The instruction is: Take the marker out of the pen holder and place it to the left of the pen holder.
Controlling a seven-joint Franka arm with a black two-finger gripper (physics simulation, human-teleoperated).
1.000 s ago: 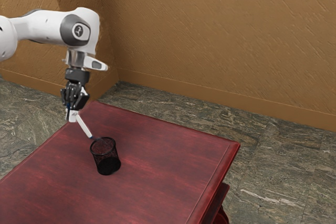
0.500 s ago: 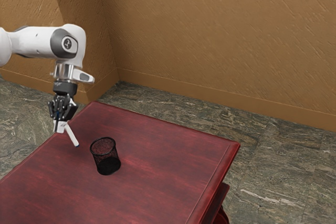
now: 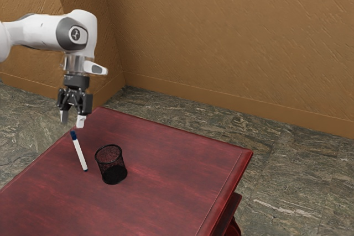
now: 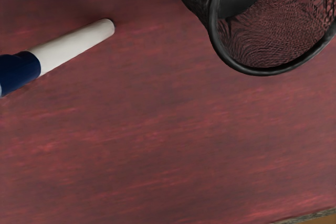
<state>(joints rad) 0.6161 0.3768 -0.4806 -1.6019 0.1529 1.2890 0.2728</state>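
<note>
My gripper [image 3: 73, 120] is open above the table, its two fingers apart with nothing between them. Below it is the white marker [image 3: 79, 152] with a dark blue cap, separate from the fingers; whether it lies flat or is still tilted I cannot tell. It is outside the black mesh pen holder [image 3: 111, 164], on the exterior view's left of it, with a gap between them. The holder stands upright with nothing visible inside. In the wrist view, the marker [image 4: 73, 47] and the round rim of the pen holder [image 4: 247, 70] appear apart.
The dark red table [image 3: 166, 192] carries both things. Its far corner lies just beyond my gripper, and its edge on the exterior view's left runs close to the marker's capped end. A brown wall [image 3: 232, 42] rises behind, past the stone floor [image 3: 298, 175].
The marker came out of the pen holder, held by my gripper, and moved toward the exterior view's left. Since then my gripper has opened and risen, and the marker is lower, free of the fingers.
</note>
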